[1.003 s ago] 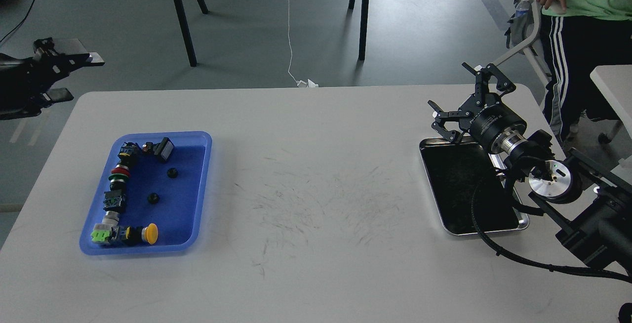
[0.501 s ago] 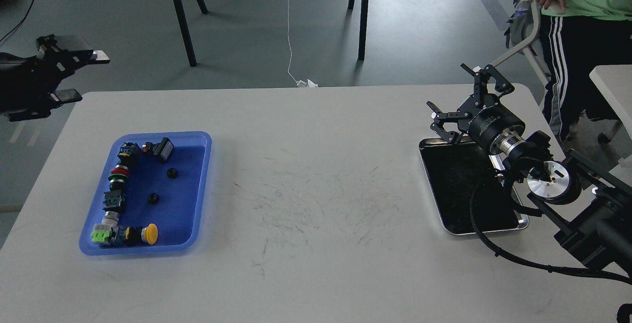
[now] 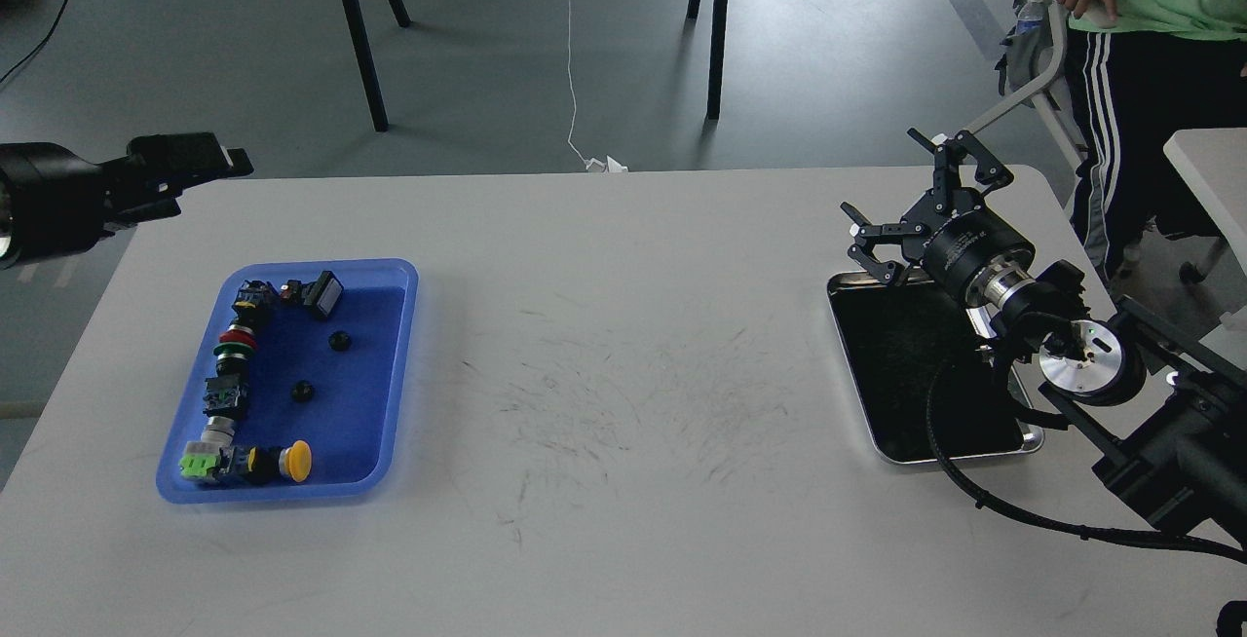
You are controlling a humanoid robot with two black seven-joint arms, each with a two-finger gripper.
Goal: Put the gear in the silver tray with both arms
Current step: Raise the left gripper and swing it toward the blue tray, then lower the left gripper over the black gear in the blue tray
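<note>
Left arm: your left gripper [image 3: 200, 158] swings in from beyond the desk's left edge and now hangs at the far-left corner, turned edge-on compared with a second ago; you cannot tell whether its fingers are spread.
Right arm: your right gripper [image 3: 911, 204] barely moves, prongs wide apart and empty, hovering over the far end of the silver tray [image 3: 882, 447].
Meaning: the reach for a gear looks to be only starting, and nothing is picked yet.
Gears: two small black toothed discs [image 3: 339, 341] lie loose in the blue tray [image 3: 395, 272] near the desk's left edge, beside a row of switches and buttons.
Silver tray: shiny metal, rounded corners, raised rim, dark mirror bottom, empty, by the right edge.
Blue tray: matte plastic, shallow.
Desk [image 3: 623, 540]: pale, scuffed with fine dark scratches mid-surface.
</note>
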